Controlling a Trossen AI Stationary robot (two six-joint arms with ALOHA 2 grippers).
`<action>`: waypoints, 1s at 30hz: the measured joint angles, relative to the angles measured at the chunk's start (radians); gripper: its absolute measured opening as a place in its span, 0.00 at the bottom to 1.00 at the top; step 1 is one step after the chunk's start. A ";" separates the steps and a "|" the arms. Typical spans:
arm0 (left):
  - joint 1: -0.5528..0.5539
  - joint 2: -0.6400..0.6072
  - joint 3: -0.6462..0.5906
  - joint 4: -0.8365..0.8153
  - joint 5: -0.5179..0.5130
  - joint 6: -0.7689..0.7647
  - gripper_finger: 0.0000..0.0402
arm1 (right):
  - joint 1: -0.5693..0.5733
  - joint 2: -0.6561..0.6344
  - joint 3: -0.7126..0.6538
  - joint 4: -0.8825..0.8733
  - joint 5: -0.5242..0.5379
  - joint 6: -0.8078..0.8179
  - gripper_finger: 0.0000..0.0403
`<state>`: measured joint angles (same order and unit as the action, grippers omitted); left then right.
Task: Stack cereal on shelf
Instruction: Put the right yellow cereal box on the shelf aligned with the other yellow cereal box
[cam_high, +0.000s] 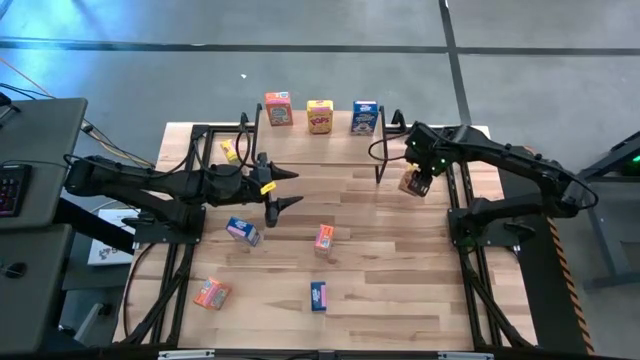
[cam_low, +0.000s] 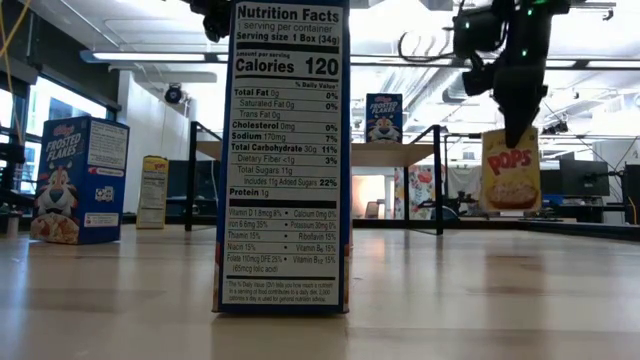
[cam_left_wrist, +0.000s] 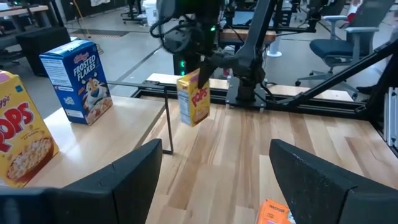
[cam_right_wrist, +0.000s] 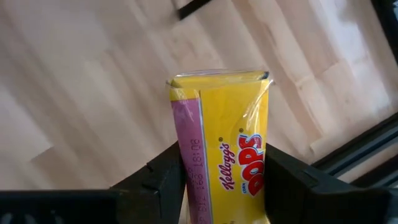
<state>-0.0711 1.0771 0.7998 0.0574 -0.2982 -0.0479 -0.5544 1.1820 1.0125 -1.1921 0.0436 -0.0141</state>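
The right gripper (cam_high: 418, 182) has a yellow Pops box (cam_high: 411, 184) pinched between its fingers (cam_right_wrist: 163, 177), the box hanging long axis up and down, clear of the wooden table (cam_high: 400, 280). From the left wrist view the box tilts a touch, its printed face (cam_left_wrist: 199, 102) turned toward the left arm. It hangs just off the shelf (cam_high: 320, 148), at about four o'clock from the shelf's right end in the high view.

On the shelf stand three boxes upright in a row: an orange-red box (cam_high: 278, 108), a yellow one (cam_high: 319, 116), a blue one (cam_high: 364, 117).

The table is pale plank wood on a black frame; behind it, a bright workshop with desks and chairs.

The left gripper (cam_high: 282, 188) sits mid-table with its fingers spread wide and nothing between them. Loose boxes lie around it: one blue (cam_high: 242, 231) at seven o'clock, one orange-red (cam_high: 323, 239) at five o'clock, another blue (cam_high: 318, 295) and another orange-red (cam_high: 211, 293) nearer the front edge.
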 joint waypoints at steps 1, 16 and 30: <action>0.001 0.000 0.000 0.000 0.000 0.001 0.72 | 0.018 0.000 0.012 -0.019 -0.001 0.018 0.41; 0.013 0.000 0.000 0.000 0.007 0.035 0.72 | 0.311 0.000 0.152 -0.137 -0.066 0.264 0.41; 0.026 0.056 0.000 0.108 0.088 -0.001 0.72 | 0.530 0.000 0.232 0.091 -0.072 0.327 0.41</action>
<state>-0.0449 1.1326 0.7998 0.1654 -0.2099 -0.0490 -0.0244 1.1824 1.2441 -1.1014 -0.0284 0.3131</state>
